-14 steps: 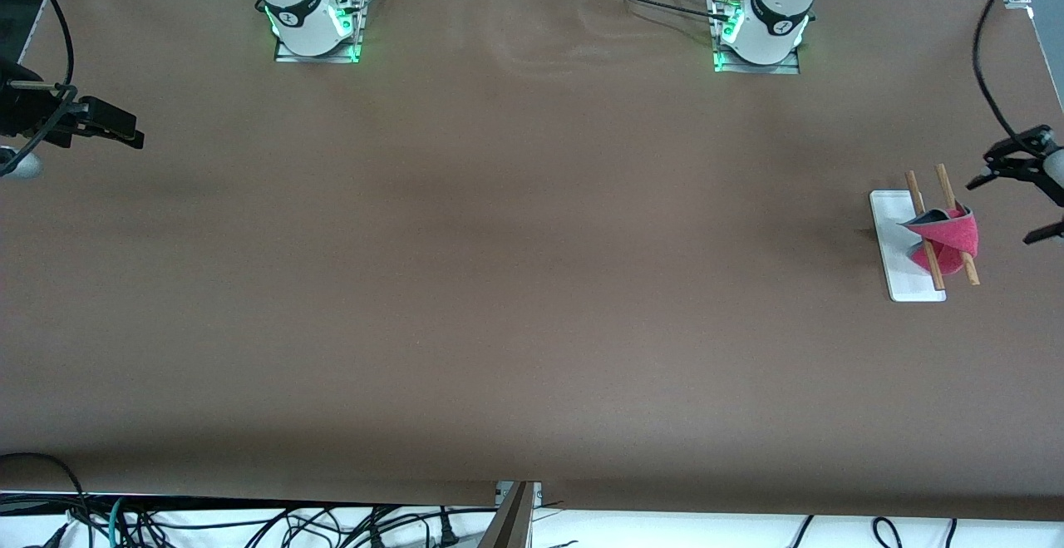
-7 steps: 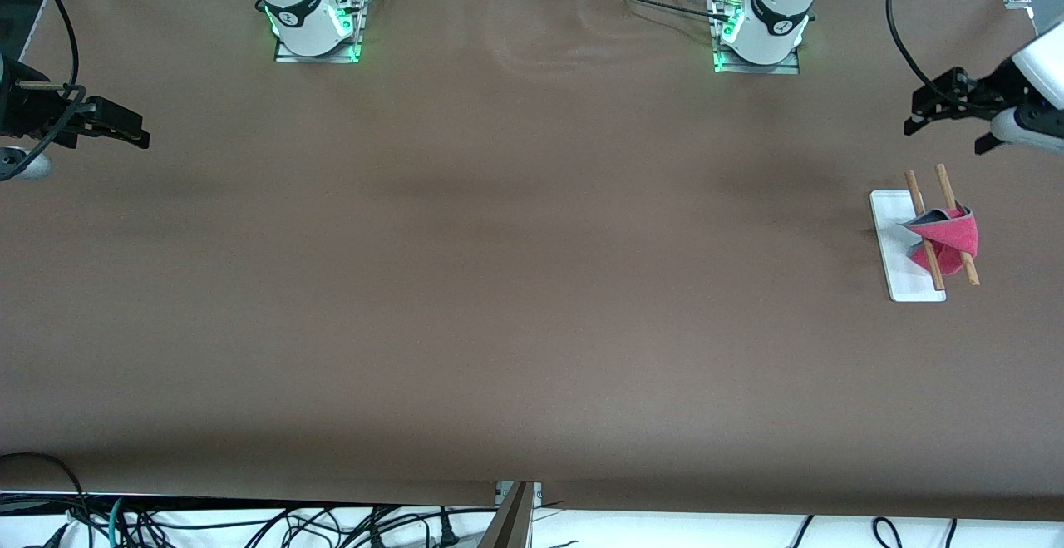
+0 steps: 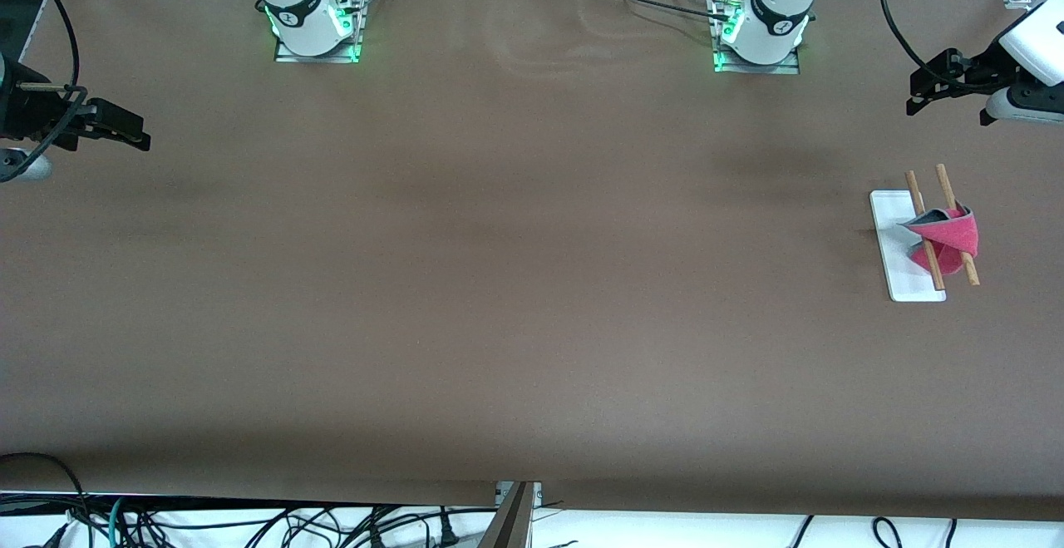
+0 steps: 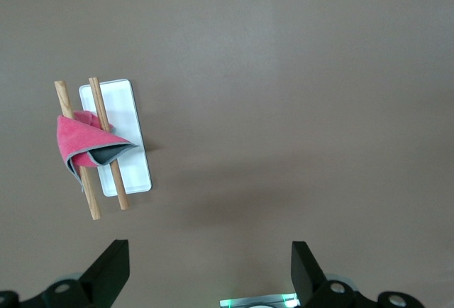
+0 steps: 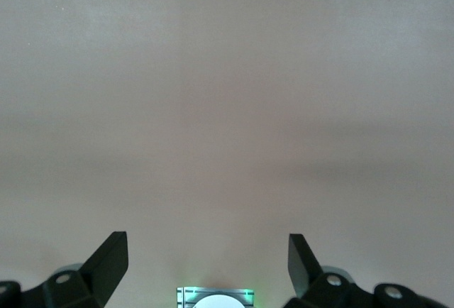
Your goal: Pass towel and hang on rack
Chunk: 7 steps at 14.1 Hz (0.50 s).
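Note:
The pink-red towel (image 3: pixel 949 236) (image 4: pixel 76 141) hangs twisted over the two wooden rods of the rack (image 3: pixel 902 282) (image 4: pixel 113 99), its grey underside showing. The rack stands toward the left arm's end of the table. My left gripper (image 3: pixel 949 109) (image 4: pixel 211 265) is up in the air over bare table beside the rack, open and holding nothing. At the right arm's end of the table my right gripper (image 3: pixel 137 132) (image 5: pixel 208 258) waits over bare table, open and holding nothing.
The brown table cover (image 3: pixel 515 282) spreads wide between the arms. Both arm bases glow green, the left arm's (image 3: pixel 758 32) and the right arm's (image 3: pixel 314 28). Loose cables (image 3: pixel 249 523) lie below the table's front edge.
My left gripper has lifted away from the rack and moved toward the robots' side of the table. The towel stays on the rods. The right gripper has barely moved.

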Motion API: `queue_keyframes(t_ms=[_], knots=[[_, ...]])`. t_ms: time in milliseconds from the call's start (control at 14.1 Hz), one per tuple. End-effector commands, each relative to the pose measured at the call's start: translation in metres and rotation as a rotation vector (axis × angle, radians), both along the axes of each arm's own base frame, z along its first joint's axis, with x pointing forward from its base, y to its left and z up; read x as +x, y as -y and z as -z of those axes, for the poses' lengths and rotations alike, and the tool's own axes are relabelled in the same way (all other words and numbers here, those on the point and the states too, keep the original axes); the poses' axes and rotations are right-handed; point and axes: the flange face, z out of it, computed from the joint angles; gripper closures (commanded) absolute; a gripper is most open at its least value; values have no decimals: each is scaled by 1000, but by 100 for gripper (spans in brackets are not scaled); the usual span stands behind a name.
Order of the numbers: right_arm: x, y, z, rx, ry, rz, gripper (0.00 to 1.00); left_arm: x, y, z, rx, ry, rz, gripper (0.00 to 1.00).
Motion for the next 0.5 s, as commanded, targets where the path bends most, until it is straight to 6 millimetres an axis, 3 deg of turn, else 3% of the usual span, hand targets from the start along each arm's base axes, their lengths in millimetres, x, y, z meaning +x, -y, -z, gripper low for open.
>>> queue_keyframes(t_ms=[0,213,427], knots=[[3,0,-3,-3,8,-15,0,-3,-3,2,30,-47,-10,0],[5,0,1,-3,2,-21,0,22,-11,-1,3,-33,-19,0],[5,4,2,-4,0,-16,0,43,-34,-1,-46,-29,-58,0]])
